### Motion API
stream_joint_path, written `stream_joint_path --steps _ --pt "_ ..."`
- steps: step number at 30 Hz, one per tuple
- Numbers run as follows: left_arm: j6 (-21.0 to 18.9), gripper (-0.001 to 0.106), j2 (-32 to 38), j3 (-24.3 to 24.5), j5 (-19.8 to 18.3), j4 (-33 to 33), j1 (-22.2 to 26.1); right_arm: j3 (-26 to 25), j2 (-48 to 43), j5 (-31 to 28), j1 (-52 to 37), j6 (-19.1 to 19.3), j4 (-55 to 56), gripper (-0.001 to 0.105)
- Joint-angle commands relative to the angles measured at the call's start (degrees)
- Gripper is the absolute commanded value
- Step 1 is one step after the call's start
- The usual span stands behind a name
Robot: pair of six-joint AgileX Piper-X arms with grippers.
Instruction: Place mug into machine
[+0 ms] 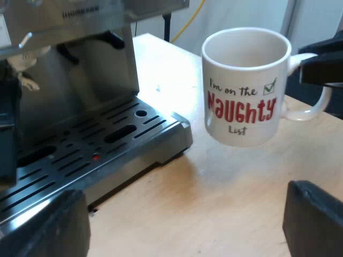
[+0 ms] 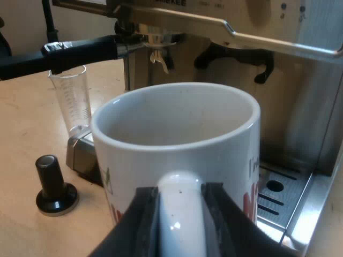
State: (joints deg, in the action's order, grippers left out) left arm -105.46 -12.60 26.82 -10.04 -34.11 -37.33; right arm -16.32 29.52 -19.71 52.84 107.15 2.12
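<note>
1 white mug [image 1: 244,85], printed "I'm on the Naughty List", is held upright beside the espresso machine [image 1: 80,59], its long axis vertical and its open mouth facing up. It hangs just off the corner of the machine's drip tray [image 1: 123,139] and seems clear of the wooden table [image 1: 225,214]. Its handle [image 2: 179,201] points away from the machine, toward the right gripper [image 2: 179,217], whose 2 black fingers pinch that handle from either side, so the mug's body lies between gripper and machine. The left gripper [image 1: 182,198] sits low near the machine's front, fingers spread wide around nothing, the mug ahead of it. At the machine's front the metal holder [image 2: 155,40] is locked in, its dark handle sticking out. A measuring glass [image 2: 72,101] and a black-knobbed tamper [image 2: 53,184] stand beside the machine's base.
</note>
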Motion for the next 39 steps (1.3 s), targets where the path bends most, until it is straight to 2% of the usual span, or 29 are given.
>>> stream_joint_path --steps 1,6,12,16,19,23,31,39 --pt "-0.3 0.081 0.3 0.4 2.9 0.1 -0.3 -1.3 0.5 -1.1 0.4 0.6 -2.4 0.0" --pt "0.4 0.081 0.3 0.4 4.2 0.1 -0.3 -1.3 5.0 -0.9 0.5 0.6 -4.3 0.0" --pt "2.5 0.081 0.2 0.4 5.6 0.1 0.1 -1.3 13.4 -0.6 0.5 0.6 -14.4 0.0" --pt "2.5 0.081 -1.1 0.4 4.6 0.2 2.5 -1.3 20.2 -0.6 0.5 -1.9 -22.5 0.0" --pt "4.5 0.081 -2.4 0.4 1.6 2.1 4.9 -1.4 24.4 0.8 0.5 -2.0 -27.0 0.0" --pt "4.7 0.081 -4.8 0.4 -3.0 5.9 9.3 -1.8 31.1 1.9 0.5 -2.0 -35.7 0.0" --pt "5.1 0.081 -6.0 0.4 -10.3 6.1 16.2 -4.4 41.4 1.4 0.5 -2.0 -43.9 0.0" --pt "5.4 0.081 -6.0 0.4 -11.6 5.6 17.3 -9.0 50.7 -0.4 0.5 -2.0 -47.4 0.0"
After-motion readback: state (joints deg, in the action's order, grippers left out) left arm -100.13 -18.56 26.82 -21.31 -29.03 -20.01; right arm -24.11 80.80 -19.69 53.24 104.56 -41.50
